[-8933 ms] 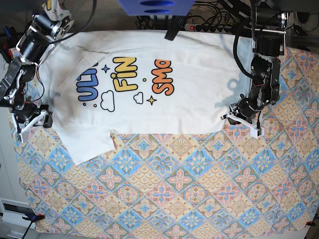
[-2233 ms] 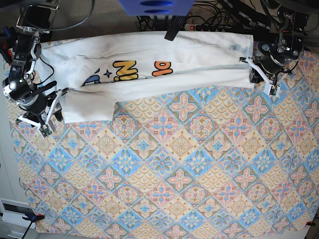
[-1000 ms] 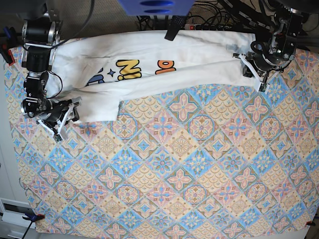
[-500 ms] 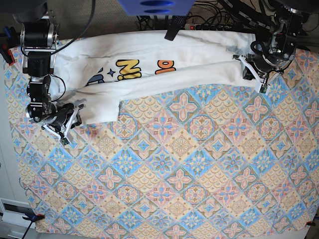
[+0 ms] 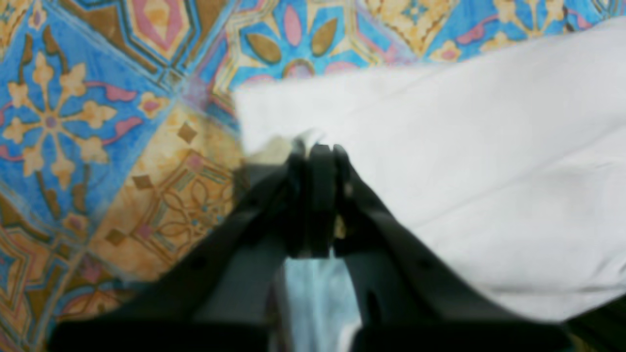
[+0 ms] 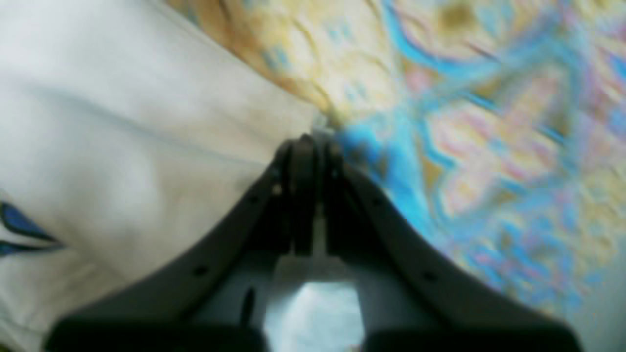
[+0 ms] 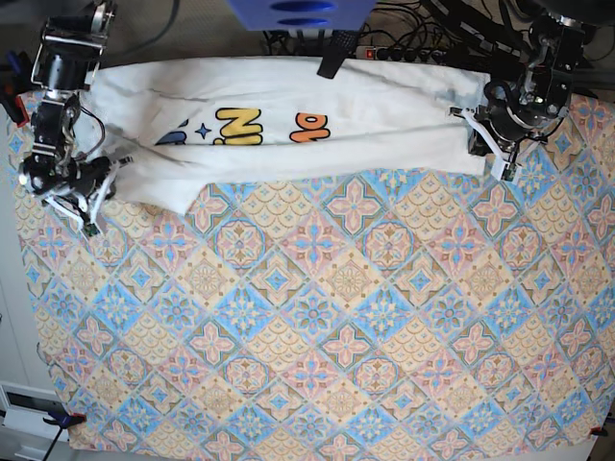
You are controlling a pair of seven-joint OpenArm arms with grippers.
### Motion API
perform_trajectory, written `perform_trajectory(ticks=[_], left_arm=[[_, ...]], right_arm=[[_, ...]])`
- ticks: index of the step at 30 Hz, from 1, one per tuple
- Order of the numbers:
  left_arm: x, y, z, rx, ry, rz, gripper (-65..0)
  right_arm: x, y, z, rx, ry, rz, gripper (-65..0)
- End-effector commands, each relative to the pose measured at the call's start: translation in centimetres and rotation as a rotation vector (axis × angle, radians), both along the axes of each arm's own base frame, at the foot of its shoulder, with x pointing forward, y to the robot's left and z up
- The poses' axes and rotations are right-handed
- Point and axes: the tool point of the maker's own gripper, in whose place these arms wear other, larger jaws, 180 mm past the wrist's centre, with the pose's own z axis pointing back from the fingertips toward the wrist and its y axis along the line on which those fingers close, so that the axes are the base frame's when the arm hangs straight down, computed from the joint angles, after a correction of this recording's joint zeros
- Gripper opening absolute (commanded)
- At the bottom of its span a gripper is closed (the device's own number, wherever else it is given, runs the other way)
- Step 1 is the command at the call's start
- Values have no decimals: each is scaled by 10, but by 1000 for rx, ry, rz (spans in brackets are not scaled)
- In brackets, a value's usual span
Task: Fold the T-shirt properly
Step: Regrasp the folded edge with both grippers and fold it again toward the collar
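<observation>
The white T-shirt [image 7: 365, 96] lies in a long band across the far edge of the table, its lower part folded up so only bits of the yellow and orange print [image 7: 240, 125] show. My left gripper [image 7: 482, 144] is at the band's right end, shut on the shirt's corner; the left wrist view shows its closed tips [image 5: 315, 151] pinching white cloth [image 5: 464, 146]. My right gripper [image 7: 108, 184] is at the band's left end, shut on the shirt's edge [image 6: 122, 122], tips together [image 6: 310, 144].
The patterned tablecloth [image 7: 336, 336] covers the table in front of the shirt. A black part [image 7: 332, 53] under a blue unit [image 7: 298, 12] hangs over the shirt's far edge. Cables and a power strip [image 7: 404, 53] run behind the table.
My right gripper has moved up and to the left, pulling the shirt's lower left corner with it, so the band is straighter and narrower. My left gripper has also moved up.
</observation>
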Motion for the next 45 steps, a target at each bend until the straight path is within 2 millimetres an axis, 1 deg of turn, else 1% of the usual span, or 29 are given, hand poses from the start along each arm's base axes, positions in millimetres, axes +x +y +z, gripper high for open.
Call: perform_trajectory(ticks=[1, 6, 11, 15, 16, 18, 20, 22, 24, 26, 28, 29, 31, 32, 34, 37, 40, 43, 45], left_arm=[[7, 5, 8, 10, -31, -6, -644], [7, 5, 8, 10, -31, -6, -644], [7, 5, 8, 10, -32, -5, -644], [8, 6, 9, 11, -33, -4, -644], [8, 6, 9, 12, -33, -2, -644], [8, 6, 9, 12, -34, -2, -644], [14, 6, 11, 11, -48, -2, -644], [16, 8, 11, 15, -50, 3, -644], [16, 10, 9, 17, -45, 9, -642], [16, 9, 10, 10, -45, 12, -617], [17, 10, 10, 11, -46, 13, -567], [17, 10, 10, 11, -47, 14, -531], [17, 16, 12, 18, -52, 29, -459], [18, 19, 14, 20, -57, 36, -427], [19, 22, 15, 21, -62, 43, -380], [17, 33, 19, 15, -66, 86, -336], [21, 40, 27, -48, -81, 152, -322], [16, 49, 32, -89, -78, 207, -322], [15, 54, 33, -86, -71, 209, -322]], right_arm=[[10, -10, 25, -37, -71, 5, -648], [-29, -30, 53, -153, -68, -16, -648], [-67, -39, 71, -244, -29, -12, -648], [-88, -31, 72, -264, 3, 9, -648], [-95, -31, 70, -269, 23, 10, -648], [-104, -30, 64, -264, 48, 15, -648], [-109, -23, 55, -250, 79, 36, -648], [-110, -8, 42, -222, 108, 80, -639], [-113, 0, 33, -203, 129, 104, -589], [-112, -2, 35, -206, 124, 96, -514], [-112, -11, 41, -220, 110, 71, -444], [-111, -16, 44, -224, 102, 53, -418], [-111, -22, 48, -233, 93, 34, -391], [-109, -24, 51, -239, 81, 30, -391], [-104, -21, 58, -243, 55, 37, -391], [-96, -8, 65, -191, 8, 50, -391], [-92, 4, 67, -123, -20, 52, -391], [-90, 11, 66, -90, -27, 60, -391], [-90, 17, 63, -81, -21, 76, -391]])
